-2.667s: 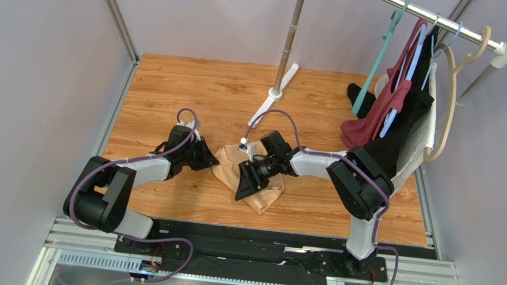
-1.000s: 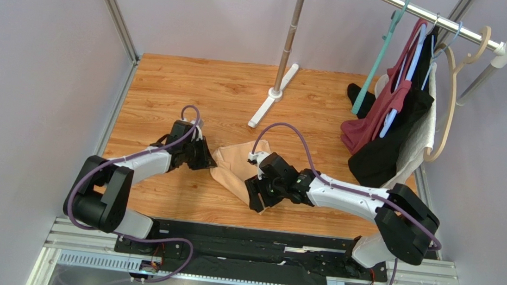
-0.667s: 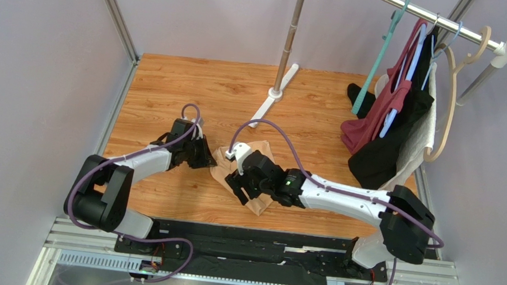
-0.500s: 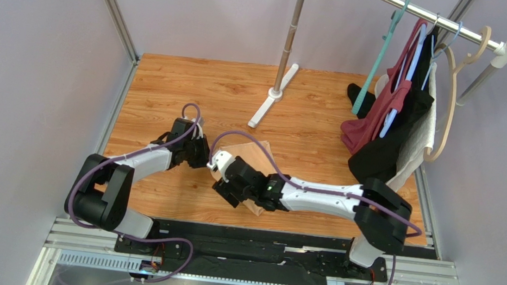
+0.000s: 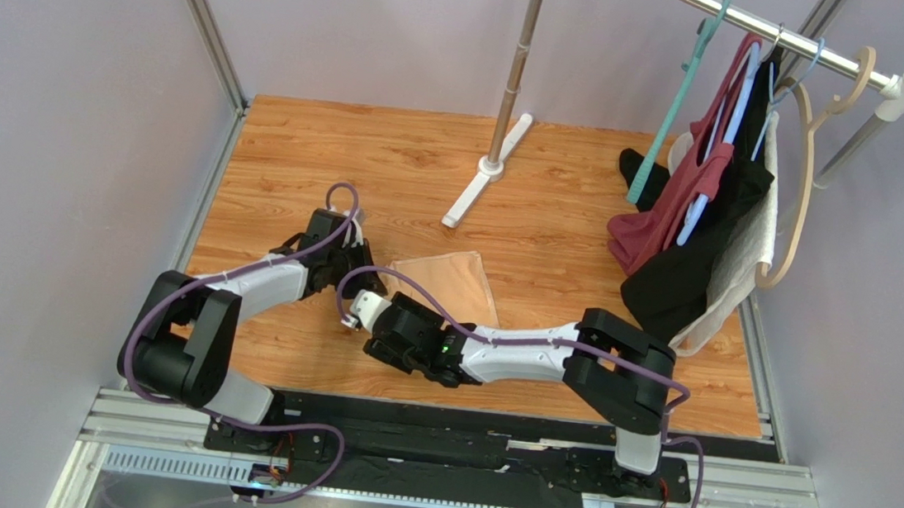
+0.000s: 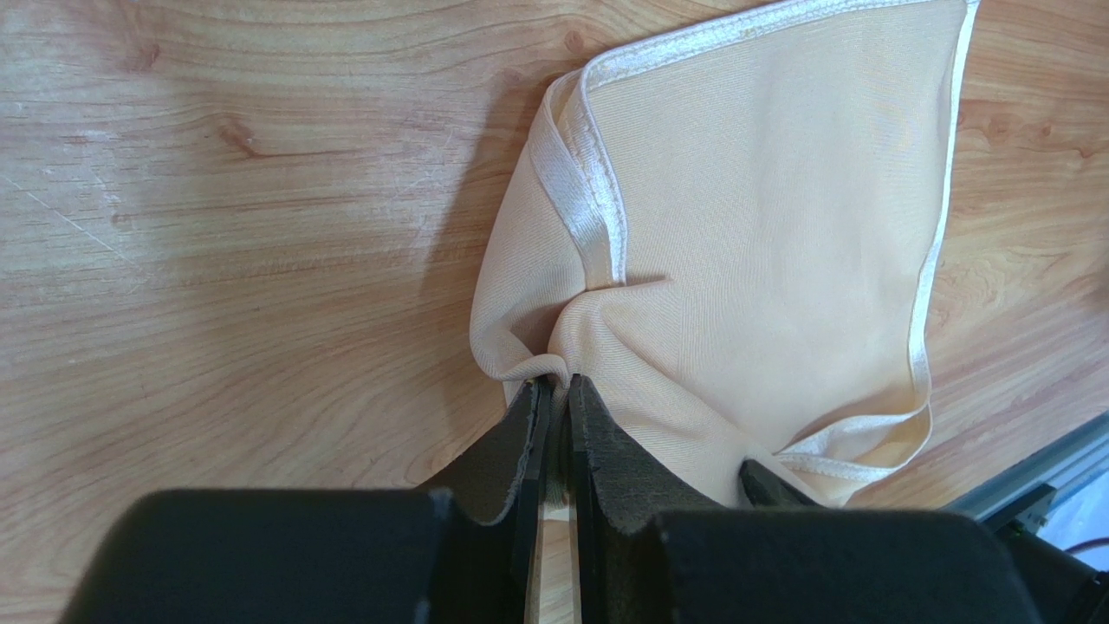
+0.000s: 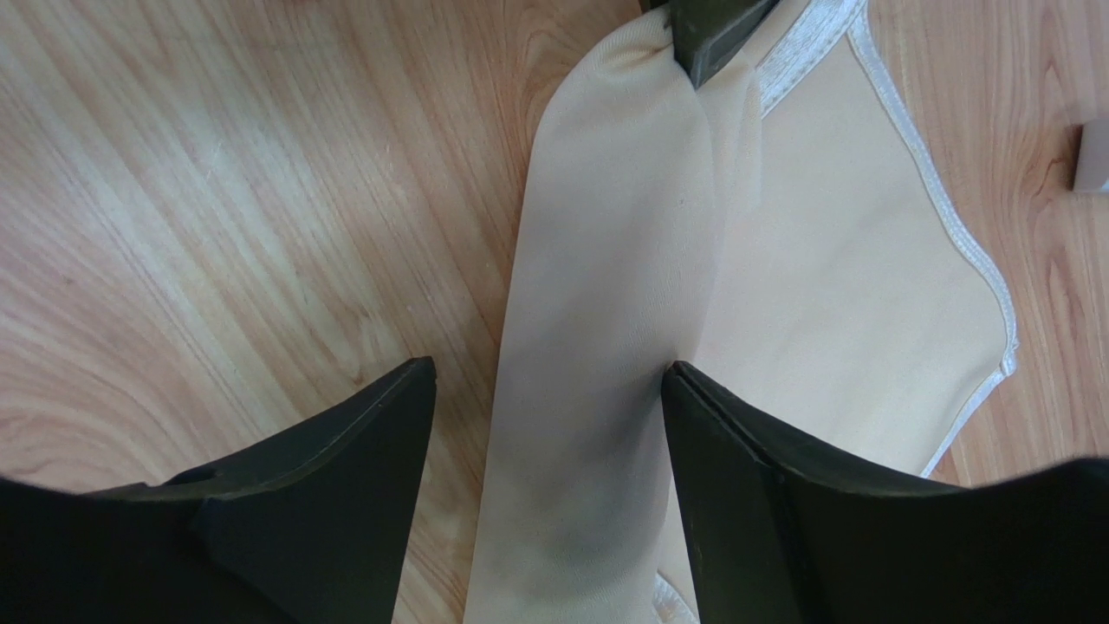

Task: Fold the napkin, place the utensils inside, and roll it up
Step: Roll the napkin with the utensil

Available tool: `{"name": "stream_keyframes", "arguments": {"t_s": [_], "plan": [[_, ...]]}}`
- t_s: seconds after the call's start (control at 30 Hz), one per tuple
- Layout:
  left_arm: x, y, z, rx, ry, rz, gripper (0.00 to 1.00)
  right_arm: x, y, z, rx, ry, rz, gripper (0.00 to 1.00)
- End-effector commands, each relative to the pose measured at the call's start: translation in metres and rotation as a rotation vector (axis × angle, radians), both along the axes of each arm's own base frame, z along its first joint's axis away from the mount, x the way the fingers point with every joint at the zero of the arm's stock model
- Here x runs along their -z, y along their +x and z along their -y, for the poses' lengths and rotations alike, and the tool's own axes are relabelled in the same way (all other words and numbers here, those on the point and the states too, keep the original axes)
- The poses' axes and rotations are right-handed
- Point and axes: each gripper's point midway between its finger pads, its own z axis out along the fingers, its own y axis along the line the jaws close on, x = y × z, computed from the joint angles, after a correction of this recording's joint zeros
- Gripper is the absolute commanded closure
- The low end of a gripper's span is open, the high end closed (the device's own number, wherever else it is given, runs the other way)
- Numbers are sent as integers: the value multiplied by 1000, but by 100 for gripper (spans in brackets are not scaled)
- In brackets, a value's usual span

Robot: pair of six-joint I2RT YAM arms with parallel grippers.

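Wood-grain table fills a stall of pale grey walls and metal corner posts. On it lies one peach napkin, near the middle and towards the near edge. One upright metal pole stands farther back on a long white foot, well apart from the cloth. At the far right, three garments hang from a rail: dark red, black and white.

Two arms work the cloth. The left arm lies low across the near-left of the table. The left gripper is clamped narrow on a bunched bit of the napkin's left edge. The left wrist view shows its jaws nearly together with fabric puckered between them, and the hemmed napkin spreading away beyond.

The right arm is folded back at the elbow and stretched leftward along the near edge, so the right gripper sits just beside the left one. Its jaws stand wide, straddling a raised lengthwise fold of the napkin without pinching it. The fold runs up to the dark tip of the left gripper.

Bare wood lies open to the far left and behind the cloth. The table's near edge is close by the right gripper.
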Motion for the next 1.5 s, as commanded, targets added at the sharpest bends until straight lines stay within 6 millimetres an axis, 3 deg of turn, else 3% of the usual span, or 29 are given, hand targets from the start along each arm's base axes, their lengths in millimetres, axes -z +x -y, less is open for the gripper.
{"name": "stream_keyframes", "arguments": {"t_s": [0.0,0.37,0.57,0.6,0.67,0.7,0.83,0.9,1.07,1.23,1.37,1.47], "plan": [[-10,9,4,22,-7,27,86,2,13,-8,10,-8,60,32],[-12,10,6,31,-16,35,86,42,17,17,76,-40,-91,36],[-20,12,8,30,-34,61,82,64,-1,26,73,-48,-246,46],[-22,13,8,28,-36,71,74,67,-4,28,72,-48,-272,55],[-32,16,8,19,-46,106,63,73,-13,27,71,-18,-358,64],[-35,19,5,1,-33,123,50,76,-16,30,62,-14,-382,69],[-54,23,-9,-61,8,192,34,76,-29,30,79,85,-547,72],[-63,22,-18,-94,37,230,31,66,-28,26,80,162,-614,73],[-62,7,-35,-137,76,254,30,52,-29,22,61,273,-779,75],[-68,-3,-28,-102,8,346,30,46,-24,17,61,364,-935,76],[-60,-12,-20,-60,-37,350,30,38,-23,16,59,429,-1092,77],[-57,-8,-16,-50,-52,360,30,37,-19,15,48,456,-1158,78]]}}
